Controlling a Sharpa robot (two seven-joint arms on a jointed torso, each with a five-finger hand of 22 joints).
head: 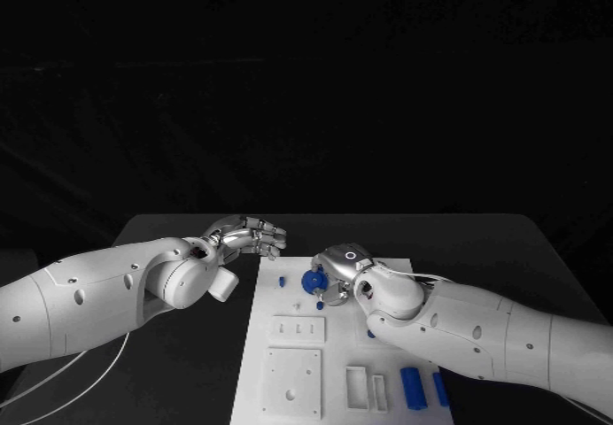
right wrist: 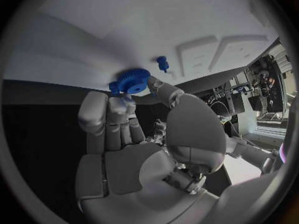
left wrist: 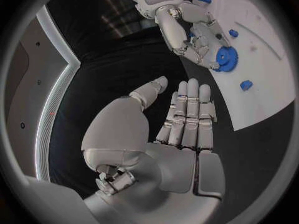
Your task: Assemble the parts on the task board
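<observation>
Right hand [head: 343,270] hides only the edge of the blue gear [head: 313,282] it touches

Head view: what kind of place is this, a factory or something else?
Probably a robot test bench or lab: a black table before dark drapes, a white task board with small blue parts, including a blue gear that the right hand touches.

Glossy white arm shells with dark screw holes, silver jointed fingers [left wrist: 187,114], white cables.
</observation>
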